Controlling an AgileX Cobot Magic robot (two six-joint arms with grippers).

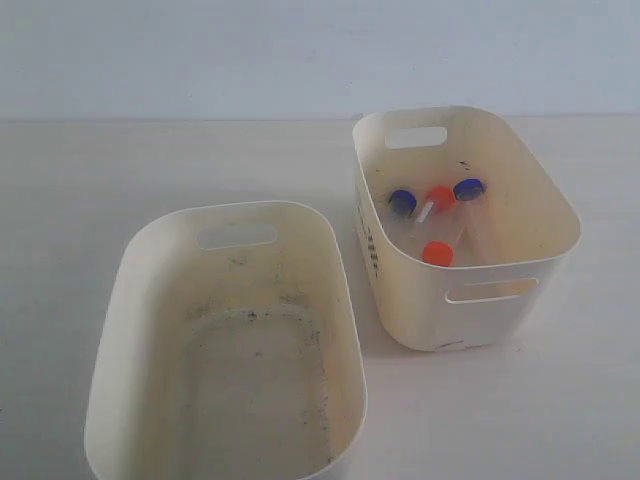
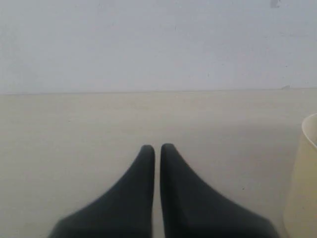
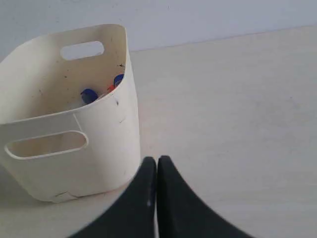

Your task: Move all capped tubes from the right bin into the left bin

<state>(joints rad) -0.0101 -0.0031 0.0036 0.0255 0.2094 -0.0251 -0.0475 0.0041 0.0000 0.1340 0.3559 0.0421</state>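
**Start of run: nothing moved, four tubes to go**

Progress: we judge the task to be at its very start. The left bin (image 1: 128, 275) holds no tube, only dark specks on its floor. All four capped tubes (image 1: 437, 225) lie in the right bin (image 1: 565, 225), so four transfers remain.

Containers: both bins stand on the tabletop (image 1: 70, 180). In the exterior view the left bin fills the 7 o'clock part of the frame. The right bin sits at 2 o'clock from it, close by, and we cannot tell whether the walls touch. The tubes lie jumbled on the right bin's floor. One blue cap (image 1: 403, 201) is at 10 o'clock of the cluster and another blue cap (image 1: 468, 189) at 1 o'clock. One orange-red cap (image 1: 440, 197) sits between them, and the second orange-red cap (image 1: 437, 253) is at 6 o'clock. The clear tube bodies are hard to trace.

Tools: the left tool (image 2: 157, 148) is narrow, with its fingers nearly together, and holds nothing over bare tabletop. The right tool (image 3: 156, 161) is closed tight and empty, well above the table outside the right bin's wall. Neither shows in the exterior view.
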